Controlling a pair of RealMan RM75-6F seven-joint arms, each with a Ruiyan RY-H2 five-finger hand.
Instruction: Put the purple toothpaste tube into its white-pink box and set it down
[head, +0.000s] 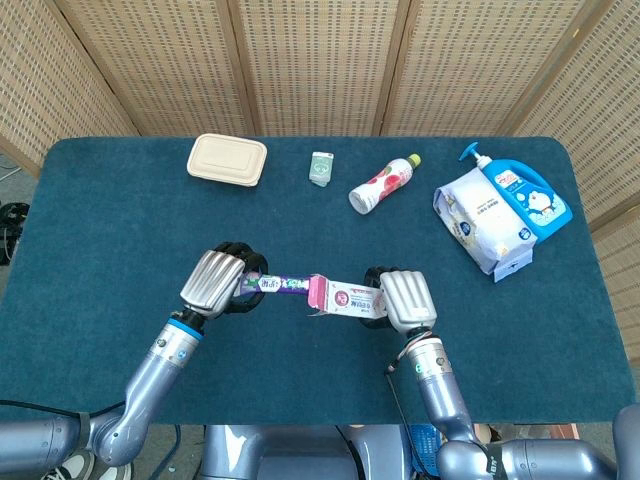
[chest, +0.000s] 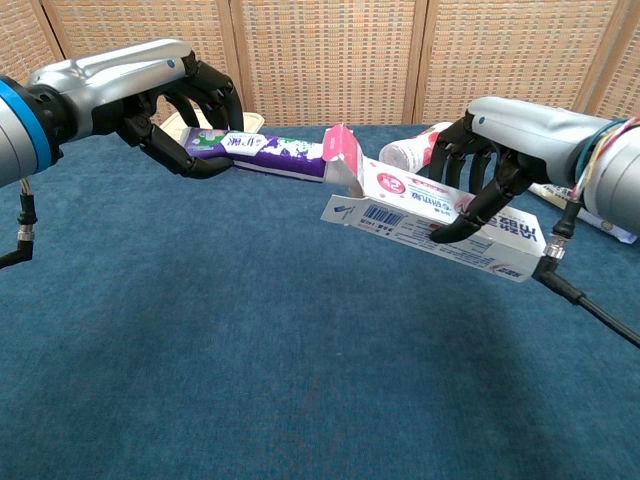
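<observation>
Purple toothpaste tube (chest: 268, 152): gripped at its flat tail end by the curled fingers (chest: 205, 100) of the left hand (head: 214, 281), held level above the blue table (head: 110, 230), left of frame centre; its cap end reaches the open mouth of the box, hidden behind a raised flap. White-pink box (chest: 440, 220): clasped along its length by the closed fingers (chest: 482, 175) of the right hand (head: 400, 298), held off the cloth just right of centre, slightly tilted, pink end flap standing up beside the tube. How far the tube sits inside: cannot be told. Upper left of the table: beige lidded food container (head: 227, 159). Upper middle: small green-white packet (head: 321, 167); beside it, a lying white bottle with pink label (head: 383, 184). Upper right: wet-wipe pack (head: 479, 218) resting against a blue pump bottle (head: 528, 193).
</observation>
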